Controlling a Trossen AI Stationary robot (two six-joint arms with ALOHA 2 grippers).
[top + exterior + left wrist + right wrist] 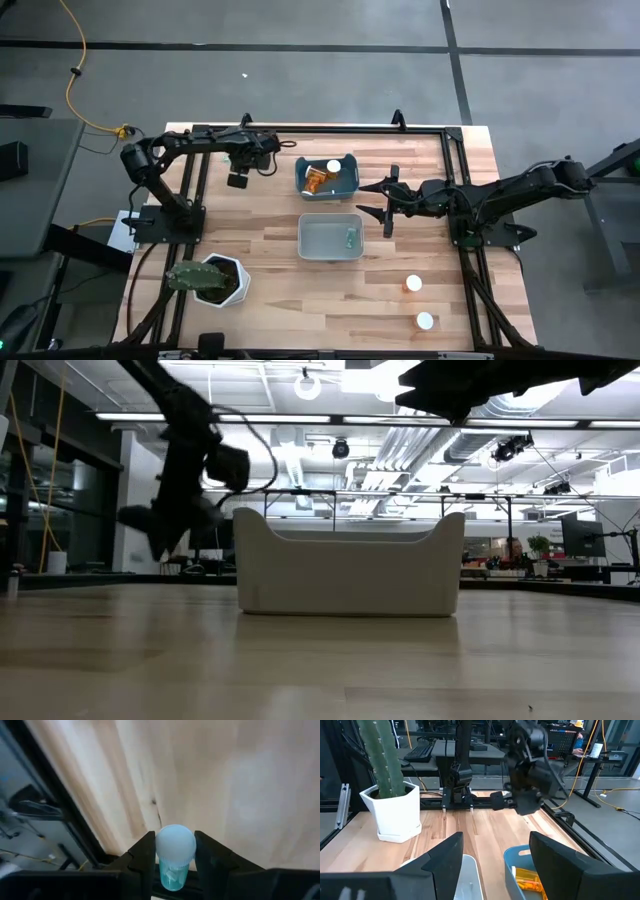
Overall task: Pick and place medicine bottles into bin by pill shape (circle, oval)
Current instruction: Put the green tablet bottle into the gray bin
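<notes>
Gripping a greenish medicine bottle (pixel 174 857) by its sides just below the white cap, the left pincer (pixel 174 861) hangs over the bare wood in the upper left part of the counter (pixel 280 290) in the high view, a little left of the blue bin (pixel 346 172). That blue bin, just above the frame's centre, holds orange bottles with white caps. Directly below it sits the white bin (pixel 330 255), with a small greenish bottle (pixel 351 237) against its right wall. The right pincer (pixel 383 201) hovers just right of the two bins with its fingers (pixel 559 860) spread wide apart and nothing between them. Two more bottles (pixel 414 284) stand upright in the lower right of the counter, the nearer one (pixel 425 321) well apart from the bins. A cactus in a white hexagonal pot (pixel 232 282) stands at the lower left. In the low view the white bin fills the middle of the frame.
</notes>
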